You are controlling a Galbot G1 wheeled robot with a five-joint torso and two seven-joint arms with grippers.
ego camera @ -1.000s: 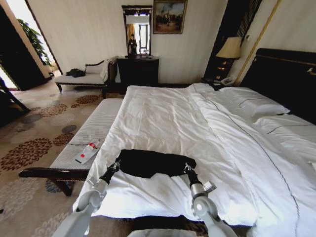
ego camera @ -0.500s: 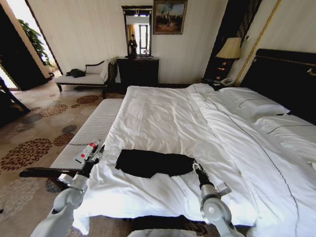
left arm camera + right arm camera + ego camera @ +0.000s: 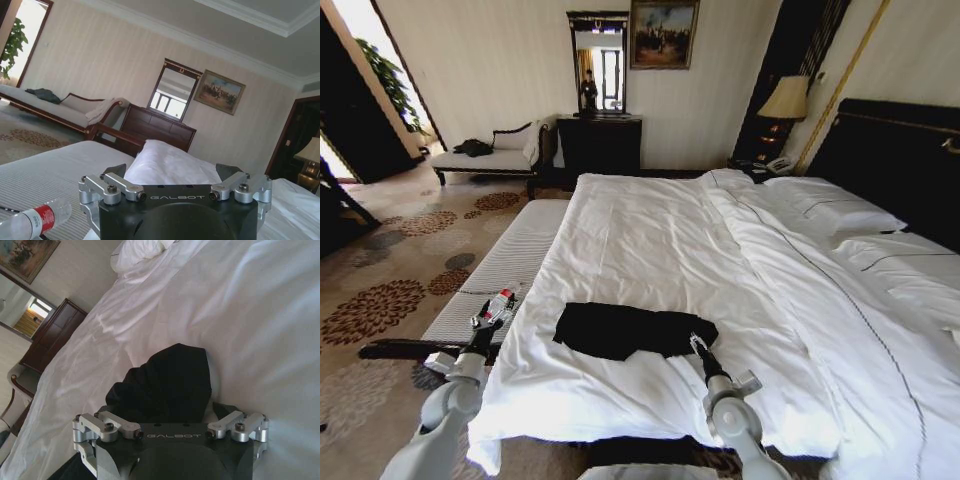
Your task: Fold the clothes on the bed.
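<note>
right gripper (image 3: pixel 694 340) at T-shirt (image 3: pixel 630 330) edge, open | left gripper (image 3: pixel 486 318) beside bed (image 3: pixel 650 230)

The bed (image 3: pixel 650 230) carries a white duvet (image 3: pixel 640 390); near its near edge lies the black T-shirt (image 3: pixel 625 329), apparently folded. Pillows (image 3: pixel 840 215) lie far right. Left, the bench (image 3: pixel 510 260) bears a bottle (image 3: pixel 496 305).

Two arms: rounded pale-grey joint housings, black forearm sections. Left gripper (image 3: pixel 170 175) and right gripper (image 3: pixel 167 412): black body lettered "GALBOT" in white, silver machined finger linkages fastened with dark socket-head screws, dark angled fingertips (image 3: pixel 224 408).
</note>
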